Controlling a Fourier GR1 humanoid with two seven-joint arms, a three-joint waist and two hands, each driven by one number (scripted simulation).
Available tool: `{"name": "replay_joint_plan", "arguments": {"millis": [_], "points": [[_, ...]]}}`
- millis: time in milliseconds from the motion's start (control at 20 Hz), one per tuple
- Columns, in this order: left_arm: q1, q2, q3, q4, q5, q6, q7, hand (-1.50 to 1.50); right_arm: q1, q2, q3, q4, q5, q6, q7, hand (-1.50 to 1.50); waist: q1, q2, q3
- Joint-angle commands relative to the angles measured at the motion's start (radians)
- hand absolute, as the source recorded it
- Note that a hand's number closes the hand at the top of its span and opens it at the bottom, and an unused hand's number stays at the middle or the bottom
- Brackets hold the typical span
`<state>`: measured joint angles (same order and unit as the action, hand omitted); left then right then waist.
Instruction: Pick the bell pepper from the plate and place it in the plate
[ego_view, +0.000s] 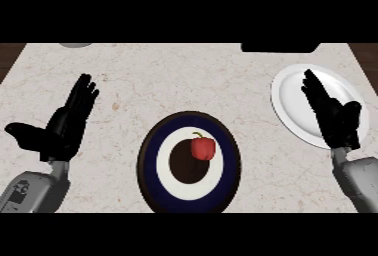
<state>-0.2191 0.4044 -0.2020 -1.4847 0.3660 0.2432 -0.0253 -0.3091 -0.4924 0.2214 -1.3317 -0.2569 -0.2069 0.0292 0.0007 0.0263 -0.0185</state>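
1. Squarely on the striped plate (148, 155) sits the red pepper (204, 149), green stem up, a little right of the plate's dark centre and across the edge of its white ring.
2. That plate, with a dark rim and blue, white and dark rings, lies on the pale marbled table (184, 80), midway along its near edge.
3. A white plate (291, 100) lies by the table's right edge, well apart from the striped one, with nothing on it.
4. The right hand (336, 117) shows over the right part of the white plate, fingers straight, together and pointing to the far edge; it holds nothing. Whether it touches the plate I cannot tell.
5. The left hand (63, 127) is over the table's left side, fingers straight, thumb spread out to the left, holding nothing.
6. At the far edge, a grey thing (74, 45) shows partly near the left corner and a black thing (280, 47) nearer the right.
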Motion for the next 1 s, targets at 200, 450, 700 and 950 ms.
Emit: {"name": "replay_joint_plan", "arguments": {"millis": [200,450,700,950], "points": [[0.139,-0.049,-0.08,0.137,-0.013,0.017,0.119,0.0,-0.281,-0.019,0.049,-0.187,0.175,-0.101,0.076,1.5,0.029,-0.032,0.014],[0.178,-0.086,-0.1,0.156,0.017,-0.011,0.126,0.0,-0.231,-0.058,0.089,-0.18,0.523,-0.42,0.173,-1.5,-0.012,-0.037,0.015],[0.252,-0.075,-0.095,0.071,0.015,-0.039,0.12,0.0,-0.057,0.067,0.167,-0.336,0.605,-0.494,0.09,-1.5,0.0,-0.03,0.019],[0.229,-0.09,-0.076,0.076,-0.004,-0.029,0.149,0.0,-0.017,-0.008,0.244,-0.543,0.811,-0.351,0.374,-1.5,-0.009,-0.032,0.017]]}}
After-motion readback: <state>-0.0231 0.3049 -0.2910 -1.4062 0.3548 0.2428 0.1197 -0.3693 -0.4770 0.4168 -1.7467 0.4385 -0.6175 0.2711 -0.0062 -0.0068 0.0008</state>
